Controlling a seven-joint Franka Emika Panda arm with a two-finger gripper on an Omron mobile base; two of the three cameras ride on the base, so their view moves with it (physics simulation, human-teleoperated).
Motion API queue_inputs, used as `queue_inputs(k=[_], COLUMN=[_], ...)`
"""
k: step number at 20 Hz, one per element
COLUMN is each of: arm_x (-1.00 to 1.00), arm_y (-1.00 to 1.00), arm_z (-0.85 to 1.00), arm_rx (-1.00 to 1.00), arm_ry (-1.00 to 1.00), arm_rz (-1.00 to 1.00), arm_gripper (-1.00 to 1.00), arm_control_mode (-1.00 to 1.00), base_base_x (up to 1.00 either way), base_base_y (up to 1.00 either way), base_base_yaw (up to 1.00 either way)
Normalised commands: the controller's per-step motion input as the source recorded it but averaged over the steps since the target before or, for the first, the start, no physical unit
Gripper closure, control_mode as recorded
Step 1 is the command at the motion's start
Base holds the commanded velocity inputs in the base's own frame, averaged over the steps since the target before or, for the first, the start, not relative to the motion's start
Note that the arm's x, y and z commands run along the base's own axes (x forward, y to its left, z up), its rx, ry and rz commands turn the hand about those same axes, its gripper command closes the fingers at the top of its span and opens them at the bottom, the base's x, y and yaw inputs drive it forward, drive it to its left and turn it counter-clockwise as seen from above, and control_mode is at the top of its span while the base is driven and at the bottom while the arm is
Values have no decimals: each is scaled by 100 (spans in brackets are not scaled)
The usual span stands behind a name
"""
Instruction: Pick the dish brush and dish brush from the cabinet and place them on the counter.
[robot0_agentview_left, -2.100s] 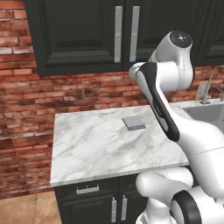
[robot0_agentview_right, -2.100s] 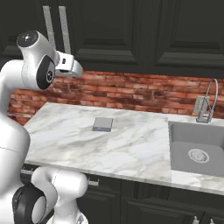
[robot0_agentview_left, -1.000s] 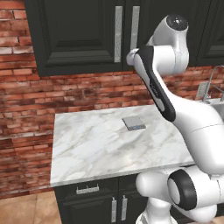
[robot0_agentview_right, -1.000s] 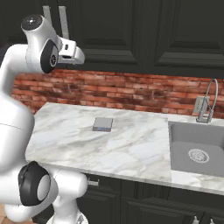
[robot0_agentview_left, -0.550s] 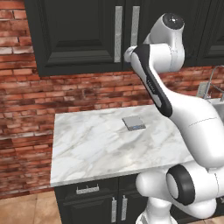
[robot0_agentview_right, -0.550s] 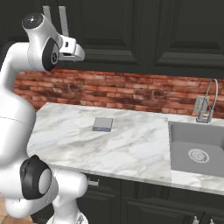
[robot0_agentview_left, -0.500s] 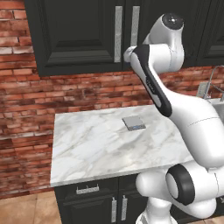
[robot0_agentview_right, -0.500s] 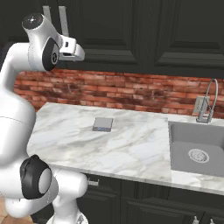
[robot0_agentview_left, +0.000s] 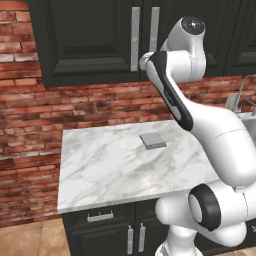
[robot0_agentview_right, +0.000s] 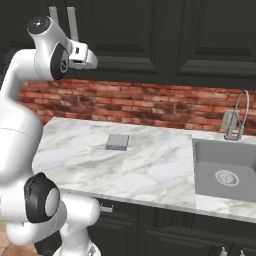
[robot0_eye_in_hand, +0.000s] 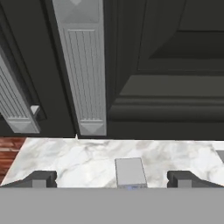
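The cabinet (robot0_agentview_left: 95, 40) is a black wall cupboard with raised, panelled doors, both shut, and two long silver bar handles (robot0_agentview_left: 135, 31) standing upright side by side where the doors meet. In the hand view the handles look ribbed and matte grey, their long axes running straight up and down against the dark door faces. The brushes cannot be seen — the closed doors hide whatever is on the shelf.

Below lies the counter (robot0_agentview_left: 100, 170), a wide white marble slab veined in grey with a thick pale edge, backed by a rough red brick wall (robot0_agentview_left: 30, 130). A flat grey square pad (robot0_agentview_left: 152, 140) lies on the marble toward the far side, near the middle of the slab. To the right sit a grey sink basin (robot0_agentview_right: 225, 170) and a curved metal tap (robot0_agentview_right: 239, 114).

The gripper (robot0_eye_in_hand: 111, 178) is raised in front of the cabinet doors, close to the handles. Its two dark fingertips (robot0_eye_in_hand: 40, 179) are spread as wide as they go, with nothing between them and touching nothing.
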Motion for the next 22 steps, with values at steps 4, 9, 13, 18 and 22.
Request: queue_inputs(k=[4,9,13,18,22], arm_x=[17,14,21,16,18], arm_y=[0,4,1,0,1], arm_z=[0,2,1,0,0], arm_rx=[0,0,0,-1,-1], arm_ry=[0,0,1,1,1], arm_rz=[0,0,0,0,0], arm_gripper=[-100,-100,-100,-100,-100], arm_control_mode=[-100,-100,-100,-100,-100], base_base_x=[0,0,0,0,0], base_base_y=[0,0,0,0,0], base_base_yaw=[0,0,0,0,0])
